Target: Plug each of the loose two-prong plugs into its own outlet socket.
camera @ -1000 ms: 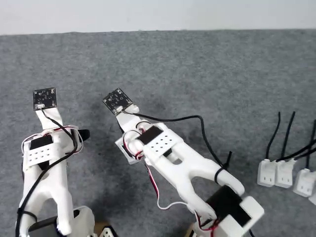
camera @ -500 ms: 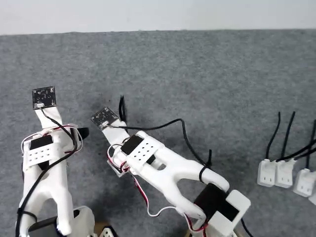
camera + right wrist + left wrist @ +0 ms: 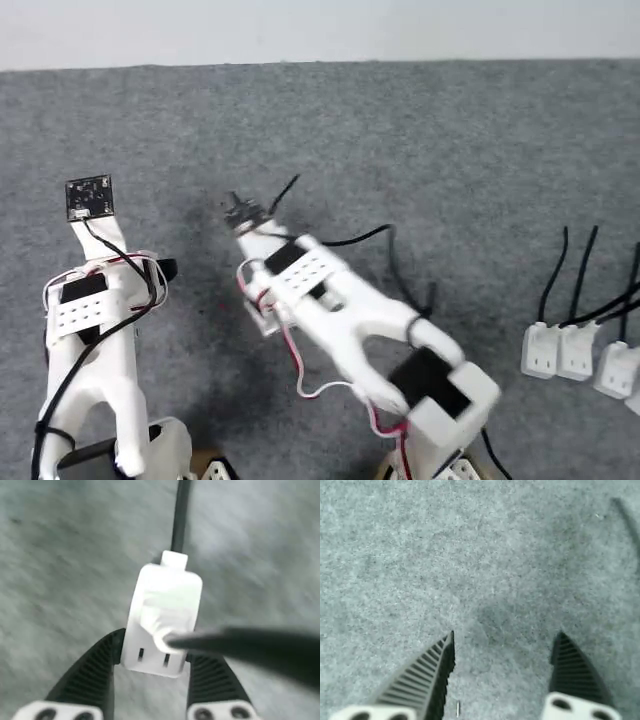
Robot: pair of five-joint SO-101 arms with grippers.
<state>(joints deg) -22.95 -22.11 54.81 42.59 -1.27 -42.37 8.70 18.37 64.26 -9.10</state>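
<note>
My right gripper (image 3: 155,652) is shut on a white socket block (image 3: 165,605) with two slots facing the camera and a black cord (image 3: 179,515) leading away over the grey carpet. In the high view that cord (image 3: 285,190) sticks out past the tip of the right arm (image 3: 320,290), near the table's middle. Four more white blocks (image 3: 575,352) with black cords lie in a row at the right edge. My left gripper (image 3: 506,636) hangs open over bare carpet, nothing between its fingers, on the left arm (image 3: 95,300) at the table's left.
A black cable (image 3: 250,645) crosses close in front of the right wrist camera. The grey carpet (image 3: 450,150) stretches wide between the arms and the white blocks. A pale wall (image 3: 320,30) borders the far side.
The right arm swung back toward the middle while its wrist rolled, so the held cord now points up and to the right. The left arm has kept still.
</note>
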